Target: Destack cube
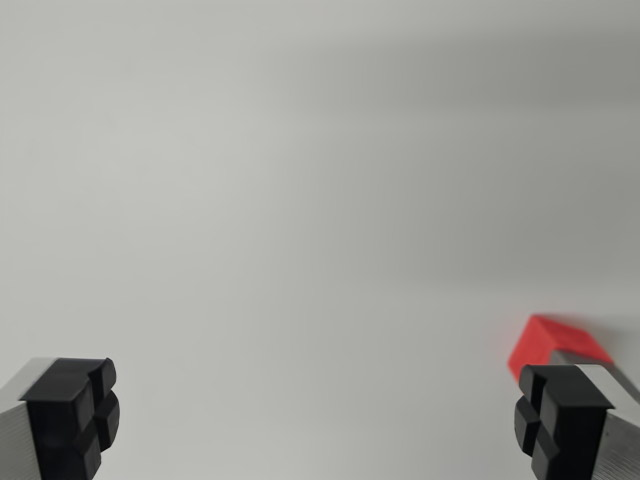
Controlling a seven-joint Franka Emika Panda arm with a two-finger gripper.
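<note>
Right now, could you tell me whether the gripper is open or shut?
Open. The gripper has its fingertips at opposite edges of the wrist view, nothing between them; a red cube shows behind the right one.

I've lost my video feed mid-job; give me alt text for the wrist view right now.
The gripper is open and holds nothing, its two black fingertips at the bottom corners of the picture. A red block shows partly at the wrist view's lower right, just behind the right-hand fingertip. The rest is a plain pale grey surface; no stack is visible.
</note>
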